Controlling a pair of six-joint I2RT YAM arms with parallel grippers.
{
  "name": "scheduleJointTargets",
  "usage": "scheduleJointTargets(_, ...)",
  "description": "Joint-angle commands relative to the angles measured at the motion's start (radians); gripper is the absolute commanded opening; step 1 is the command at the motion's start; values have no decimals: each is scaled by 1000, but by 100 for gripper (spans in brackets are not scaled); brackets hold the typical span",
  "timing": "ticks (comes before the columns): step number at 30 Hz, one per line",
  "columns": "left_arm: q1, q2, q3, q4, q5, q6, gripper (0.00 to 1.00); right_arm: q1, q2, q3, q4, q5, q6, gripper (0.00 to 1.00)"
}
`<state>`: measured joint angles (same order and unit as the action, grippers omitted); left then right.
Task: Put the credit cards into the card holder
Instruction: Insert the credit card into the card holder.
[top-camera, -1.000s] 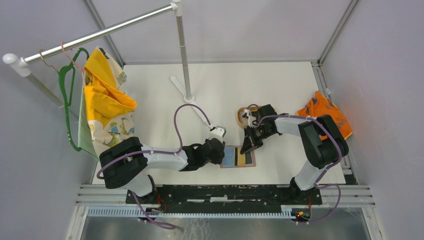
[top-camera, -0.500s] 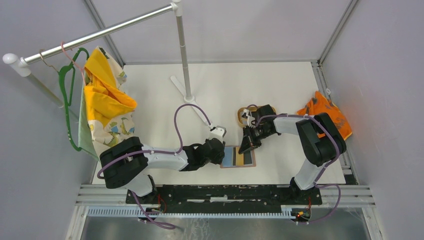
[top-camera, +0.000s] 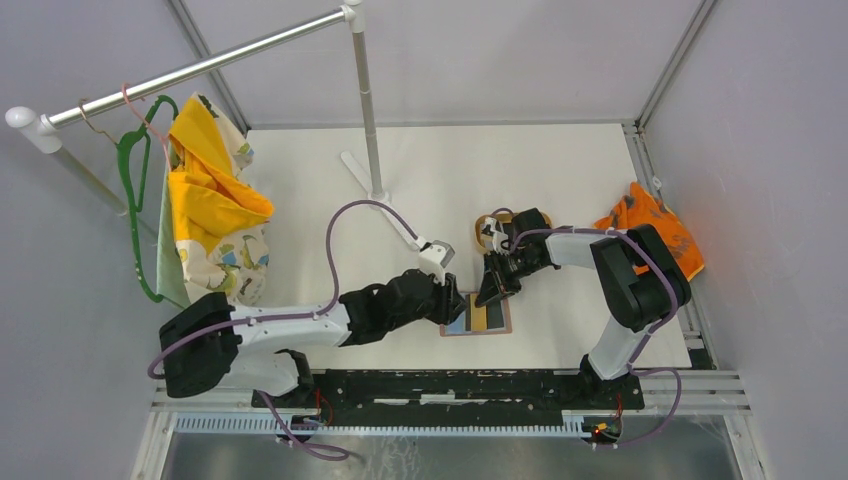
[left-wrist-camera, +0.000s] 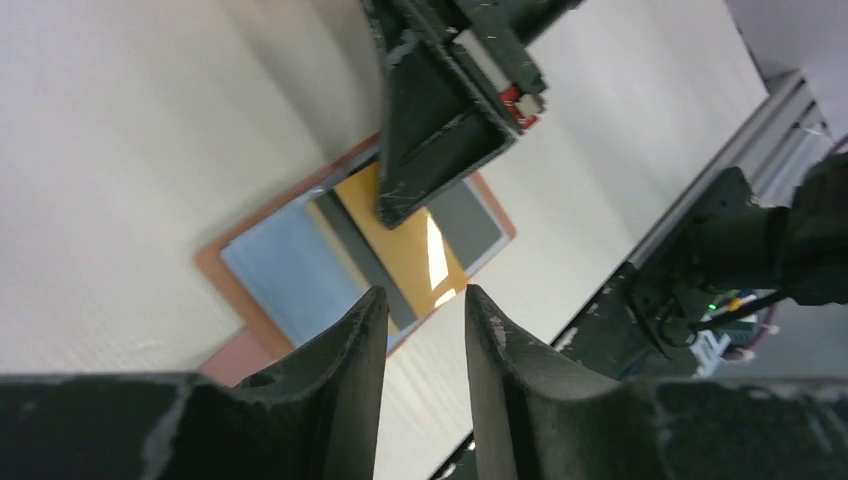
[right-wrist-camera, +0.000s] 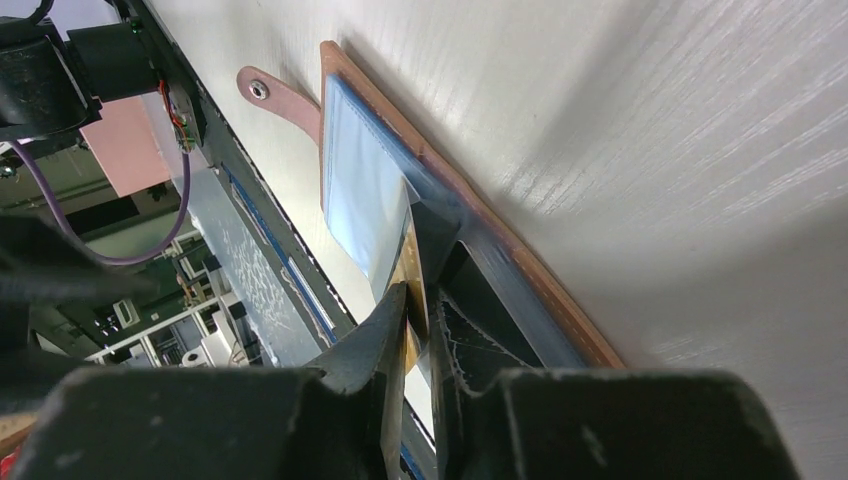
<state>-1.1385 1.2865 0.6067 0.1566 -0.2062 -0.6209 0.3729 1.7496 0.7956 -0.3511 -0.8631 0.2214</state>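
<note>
Pinching the gold card (left-wrist-camera: 398, 248), the right pincer (right-wrist-camera: 418, 330) holds it at the open wallet (right-wrist-camera: 290, 103) directly beneath; the left pincer (left-wrist-camera: 425, 330) hovers above that wallet too, slightly parted, holding nothing.

Bright, even light falls on the white counter (top-camera: 560, 170), shadows stay soft, and both wrist views blur their nearest parts.

- card holder (left-wrist-camera: 235, 352): reddish-brown leather, matt; small shiny metal snap (right-wrist-camera: 259, 90) on it.
- gold card (left-wrist-camera: 408, 262): glossy plastic, catching light.
- blue inner pocket of the card (left-wrist-camera: 285, 275) holder: smooth, dull sheen.
- table (left-wrist-camera: 120, 150): white, matt, faintly grained.
- left gripper (left-wrist-camera: 424, 298): black matt fingers, scuffed.
</note>
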Motion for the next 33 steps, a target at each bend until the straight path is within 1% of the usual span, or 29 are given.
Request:
scheduleJointTargets(1,-47,32,62,101,37,-31,38,7,25,18,31,80,-35,19)
scheduleJointTargets(5,-105,175,173,67,-5,-29,26,6,33,27,23,87,-46,19)
scheduleJointTargets(8,-157,286,316,-43,-83,-9,22,6,30,27,22,93,-48,20)
scheduleJointTargets(10,-178,352,389,-119,-129,-10,17,6,26,25,23,96,-48,20)
scheduleJointTargets(13,-188,411,439,-188,-175,-20,13,6,25,25,23,95,-49,20)
scheduleJointTargets(16,-190,445,453,-197,-198,-22,14,6,27,25,23,93,-49,20)
scheduleJointTargets(22,-190,510,524,-265,-270,-14,15,6,22,22,24,94,-51,21)
scheduleJointTargets(26,-189,537,551,-288,-307,-10,21,6,23,22,23,95,-51,21)
scheduleJointTargets(29,-189,555,562,-299,-327,-10,28,5,24,22,24,95,-53,22)
scheduleJointTargets(33,-190,585,578,-316,-343,-17,33,5,24,22,23,96,-55,23)
